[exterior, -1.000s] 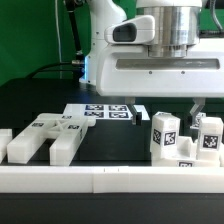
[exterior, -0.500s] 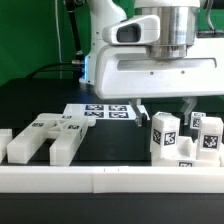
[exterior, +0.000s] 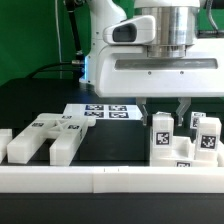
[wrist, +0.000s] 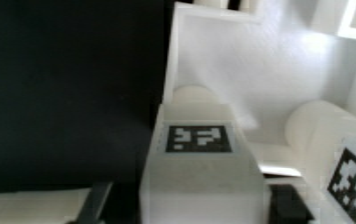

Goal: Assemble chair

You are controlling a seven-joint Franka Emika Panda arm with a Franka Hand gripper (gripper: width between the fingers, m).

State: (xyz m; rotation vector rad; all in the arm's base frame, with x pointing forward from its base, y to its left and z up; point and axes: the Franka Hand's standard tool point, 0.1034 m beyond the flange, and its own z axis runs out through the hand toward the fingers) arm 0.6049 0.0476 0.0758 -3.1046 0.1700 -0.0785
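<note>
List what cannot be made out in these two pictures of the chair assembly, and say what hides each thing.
- Whether the hand actually presses the upright block: the contact is too small to see in the exterior view, and blurred and cropped by the edge in the wrist view.
- The neighbouring block: it is cut off by the edge in the wrist view.

The black table point(exterior: 40, 100) bears the marker board point(exterior: 100, 112), tagged chair pieces point(exterior: 45, 138) and a border rail point(exterior: 100, 180).

Marker board point(exterior: 95, 112) on black table point(exterior: 40, 100); green backdrop point(exterior: 25, 40), perhaps cloth.
</note>
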